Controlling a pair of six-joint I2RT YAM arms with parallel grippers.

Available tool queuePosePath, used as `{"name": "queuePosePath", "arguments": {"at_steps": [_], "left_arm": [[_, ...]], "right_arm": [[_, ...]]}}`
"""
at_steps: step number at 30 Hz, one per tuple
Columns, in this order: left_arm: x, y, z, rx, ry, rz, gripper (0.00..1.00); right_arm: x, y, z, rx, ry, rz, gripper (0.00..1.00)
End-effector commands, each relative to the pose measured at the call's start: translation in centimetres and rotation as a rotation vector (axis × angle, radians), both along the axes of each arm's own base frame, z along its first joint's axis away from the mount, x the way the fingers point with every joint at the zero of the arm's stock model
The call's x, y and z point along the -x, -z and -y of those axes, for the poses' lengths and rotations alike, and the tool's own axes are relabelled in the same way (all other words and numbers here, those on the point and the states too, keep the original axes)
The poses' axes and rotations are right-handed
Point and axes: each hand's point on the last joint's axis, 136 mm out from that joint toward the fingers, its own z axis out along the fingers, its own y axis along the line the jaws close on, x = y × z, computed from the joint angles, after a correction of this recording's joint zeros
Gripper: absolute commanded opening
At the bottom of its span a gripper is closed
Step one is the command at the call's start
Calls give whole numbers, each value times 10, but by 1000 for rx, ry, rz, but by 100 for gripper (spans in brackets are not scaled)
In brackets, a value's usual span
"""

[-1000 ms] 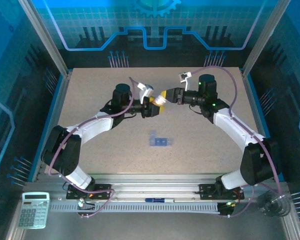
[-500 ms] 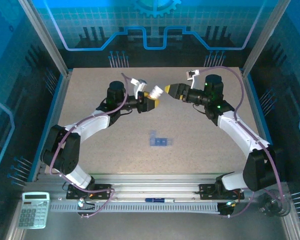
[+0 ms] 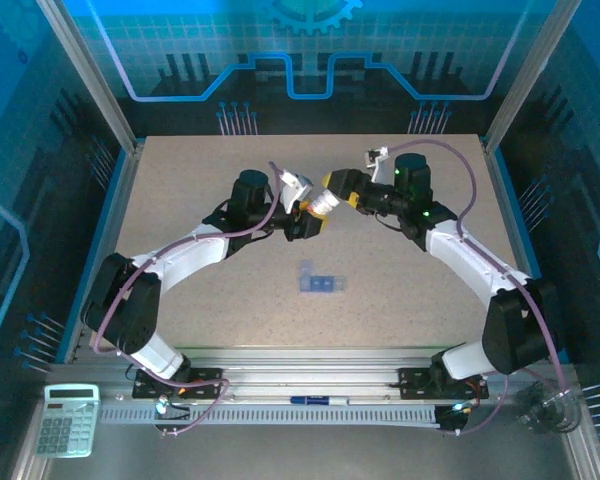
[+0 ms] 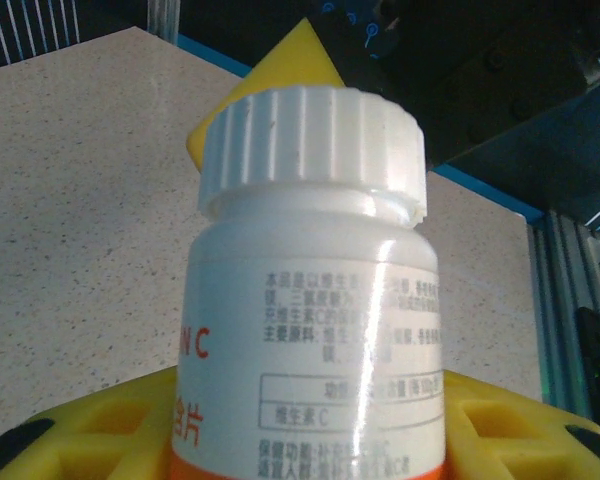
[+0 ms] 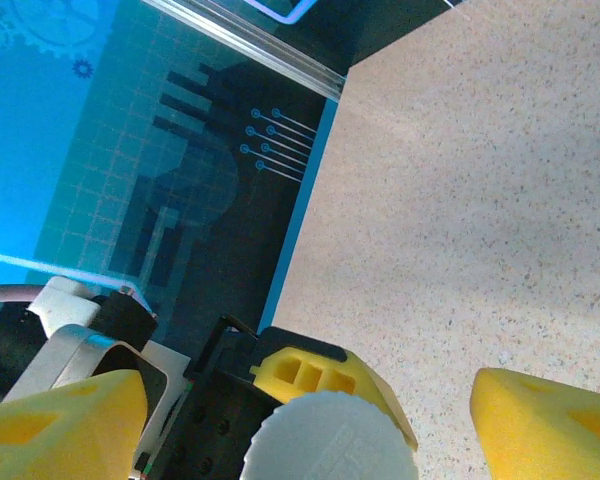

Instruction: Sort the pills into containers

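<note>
Above the middle of the surface (image 3: 180,180), the left pincer (image 3: 305,218) is clamped on a white bottle (image 4: 315,330), held out toward the right arm. The right pincer (image 3: 337,190) stands apart, its yellow pads (image 5: 60,420) clear of the ribbed cap (image 5: 330,440) on either side. The step looks like opening the bottle, as the cap is on. Next, the right pincer would need to close squarely on the cap and twist while the left holds firm. The blue pill box (image 3: 320,283) lies nearer, well apart. The label shows orange "N C", Chinese print and a boxed "维生素C".
</note>
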Motion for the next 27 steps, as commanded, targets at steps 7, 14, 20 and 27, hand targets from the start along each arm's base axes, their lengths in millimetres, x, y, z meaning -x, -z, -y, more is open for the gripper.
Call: {"name": "queuePosePath", "arguments": {"at_steps": [7,14,20,27], "left_arm": [[-2,-27,-1,5,-16,103,0],[-3,-28,0,10,-25,109,0],[-3,-30,1,23,-25,105,0],[9,-50,5,135,57,56,0]], "right_arm": [[6,8,-14,-14,-38,-41,74],[10,8,-17,-30,-57,-43,53],[14,1,-20,-30,-104,-1,43],[24,-29,-13,58,-215,295,42]]}}
